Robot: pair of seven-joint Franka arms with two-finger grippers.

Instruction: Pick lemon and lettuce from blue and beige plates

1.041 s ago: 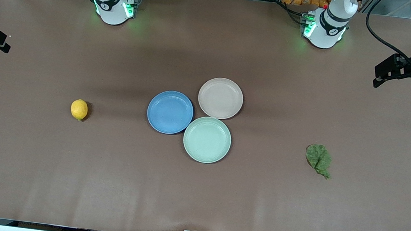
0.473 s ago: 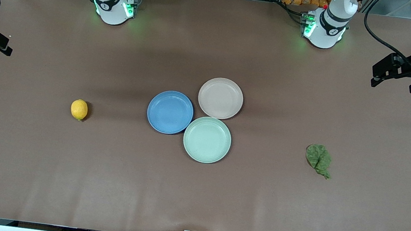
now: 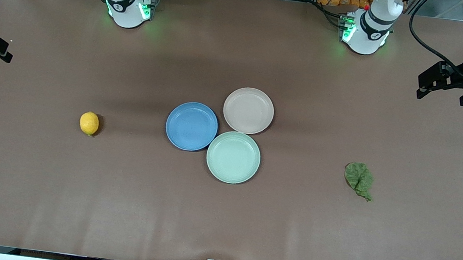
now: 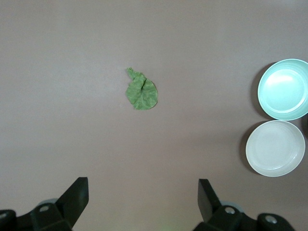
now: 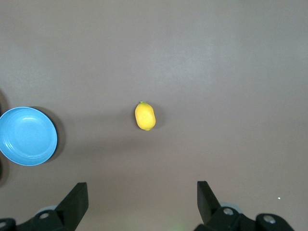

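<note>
Your left pincer (image 4: 142,202) hangs high over the bench (image 3: 221,217) at the left arm's end, fingers spread wide, nothing between them. In its wrist view the lettuce (image 4: 141,91) lies flat on the bare bench, well apart from the fingertips.

Your right pincer (image 5: 141,202) hangs high over the right arm's end of the bench, fingers likewise wide and empty. Its wrist view shows the lemon (image 5: 145,116) on the bare bench, with the blue plate (image 5: 26,136) well off to one side of it.

Front view, working outward: the lemon (image 3: 89,123) sits alone on the bench toward the right arm's end, well apart from the plates. The lettuce (image 3: 359,179) sits alone toward the left arm's end, a little nearer the front camera than the lemon.

Three plates cluster mid-bench, rims touching or nearly so. The blue plate (image 3: 191,126) lies toward the right arm's end. The beige plate (image 3: 248,110) is farthest from the front camera. The mint-green plate (image 3: 233,157) is nearest it. All three hold nothing.
</note>
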